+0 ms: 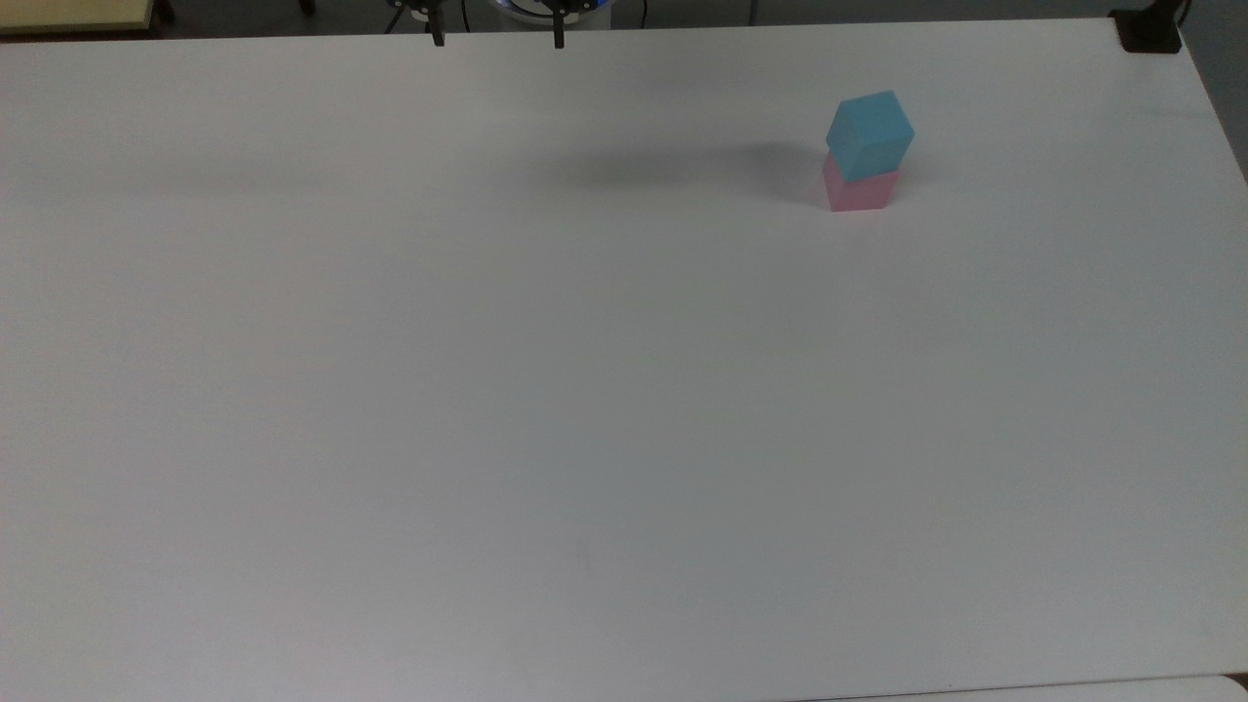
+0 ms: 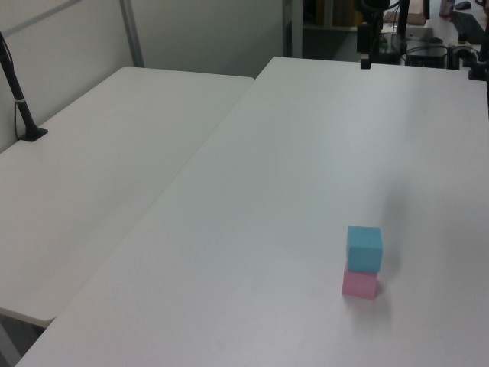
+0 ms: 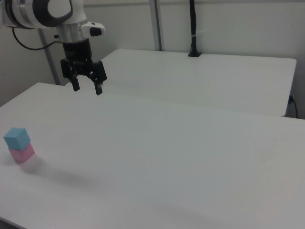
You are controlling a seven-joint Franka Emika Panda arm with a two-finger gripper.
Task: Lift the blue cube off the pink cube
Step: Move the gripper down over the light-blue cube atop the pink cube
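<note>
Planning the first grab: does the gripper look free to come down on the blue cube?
Probably yes. The gripper hangs open above bare table, and the blue cube sits uncovered atop the pink cube.

top view steeply overhead, left and right views oblique from adjacent sides, all sharing table (image 1: 585, 390)

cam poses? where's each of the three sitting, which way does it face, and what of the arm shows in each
Top view: high over the white table, looking down; the open gripper pokes in at the top edge, blue cube on pink cube upper right.
Left view: low at one table end, facing the gripper at the far end; stack near.
Right view: table side, facing across; arm and gripper upper left, stack far left.
Shared: stack and gripper in all three.
</note>
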